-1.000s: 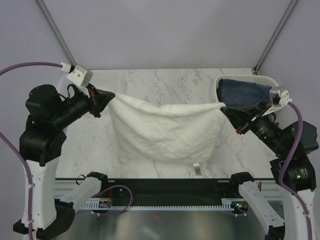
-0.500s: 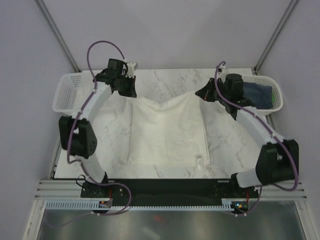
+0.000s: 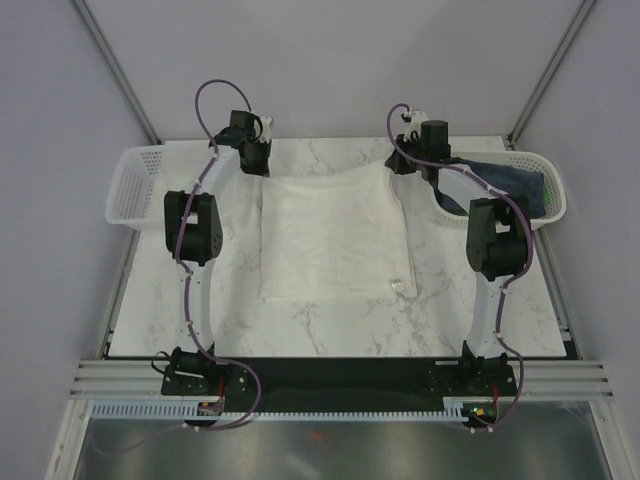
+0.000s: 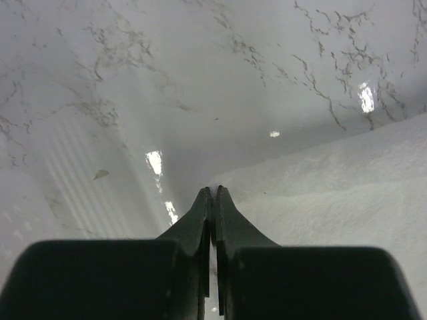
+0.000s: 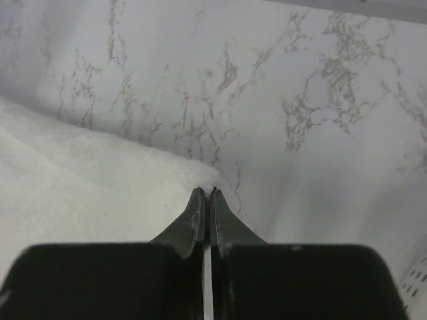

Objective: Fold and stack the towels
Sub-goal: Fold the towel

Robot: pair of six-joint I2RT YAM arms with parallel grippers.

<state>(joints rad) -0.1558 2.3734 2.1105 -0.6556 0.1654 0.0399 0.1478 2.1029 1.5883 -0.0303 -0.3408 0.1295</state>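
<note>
the cream towel lies spread flat on the table, in the middle and toward the far side. its near edge is straight, its far edge dips a little between the two far corners. a small tag sits at its near right corner.

both arms reach out to the far side. the left gripper is at the towel's far left corner and the right gripper is at its far right corner, the left low near the tabletop, the right a little higher above it.

in the left wrist view the left gripper has its fingers pressed together, tips right on the corner of the towel, which runs off to the right over the marble. in the right wrist view the right gripper is pinched together the same way on the other corner, with the towel spreading off to the left.

the navy towel lies bunched in the right basket, at the far right edge of the table, just beside the right arm. the left basket stands at the far left edge.
</note>
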